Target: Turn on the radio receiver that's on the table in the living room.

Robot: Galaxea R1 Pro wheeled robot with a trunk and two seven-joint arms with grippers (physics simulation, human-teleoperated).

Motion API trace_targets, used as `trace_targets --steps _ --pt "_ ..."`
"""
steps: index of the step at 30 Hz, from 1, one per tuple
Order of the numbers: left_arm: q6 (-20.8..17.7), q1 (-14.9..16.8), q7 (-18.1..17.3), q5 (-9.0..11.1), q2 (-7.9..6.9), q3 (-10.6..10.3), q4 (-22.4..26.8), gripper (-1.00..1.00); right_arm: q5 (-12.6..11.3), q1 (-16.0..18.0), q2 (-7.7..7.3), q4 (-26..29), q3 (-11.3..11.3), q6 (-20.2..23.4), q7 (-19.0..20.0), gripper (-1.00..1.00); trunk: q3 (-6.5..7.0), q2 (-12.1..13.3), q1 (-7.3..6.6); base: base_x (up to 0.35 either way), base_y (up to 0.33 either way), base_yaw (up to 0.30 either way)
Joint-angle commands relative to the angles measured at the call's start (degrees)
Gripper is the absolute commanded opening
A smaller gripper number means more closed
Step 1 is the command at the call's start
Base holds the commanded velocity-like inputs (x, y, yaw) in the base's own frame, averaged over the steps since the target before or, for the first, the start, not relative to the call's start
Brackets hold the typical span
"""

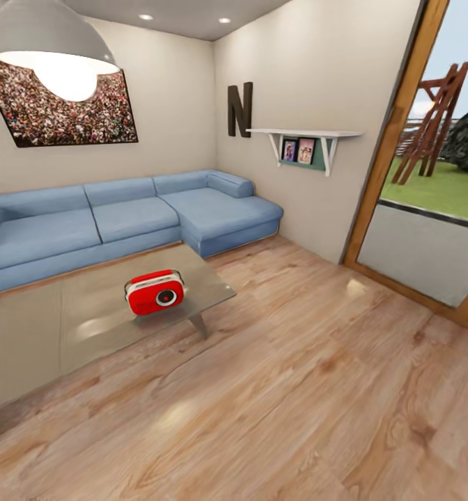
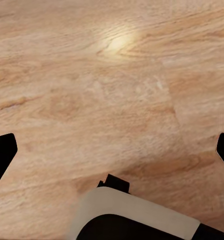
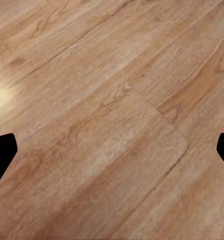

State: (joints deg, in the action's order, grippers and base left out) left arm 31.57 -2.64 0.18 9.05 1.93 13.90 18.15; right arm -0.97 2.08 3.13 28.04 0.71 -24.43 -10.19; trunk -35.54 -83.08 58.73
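So the living room's got that blue L-shaped sofa [image 1: 122,216], then the low coffee table [image 1: 67,327] in front, and the red radio receiver [image 1: 155,292] sitting near its right end. Robot looks like it's in the approach step, needs to roll closer before reaching. Left gripper [image 2: 112,150] and right gripper [image 3: 112,150] both hang spread wide over the plank floor [image 1: 317,390], holding nothing.
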Motion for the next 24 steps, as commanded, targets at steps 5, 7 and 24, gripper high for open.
trace_targets --steps 5,7,24 --pt "0.0 0.0 0.0 0.0 0.00 0.0 0.0 1.00 0.0 0.0 0.00 0.0 0.0 0.0 -1.2 1.00 0.00 0.0 0.00 0.245 -0.216 0.297" --pt "0.0 0.0 0.0 0.0 0.00 0.0 0.0 1.00 0.0 0.0 0.00 0.0 0.0 0.0 -1.3 1.00 0.00 0.0 0.00 0.245 -0.216 0.297" --pt "0.0 0.0 0.1 0.0 0.00 0.0 0.0 1.00 0.0 0.0 0.02 0.1 0.1 0.0 -1.4 1.00 0.00 0.0 0.00 0.245 -0.217 0.297"
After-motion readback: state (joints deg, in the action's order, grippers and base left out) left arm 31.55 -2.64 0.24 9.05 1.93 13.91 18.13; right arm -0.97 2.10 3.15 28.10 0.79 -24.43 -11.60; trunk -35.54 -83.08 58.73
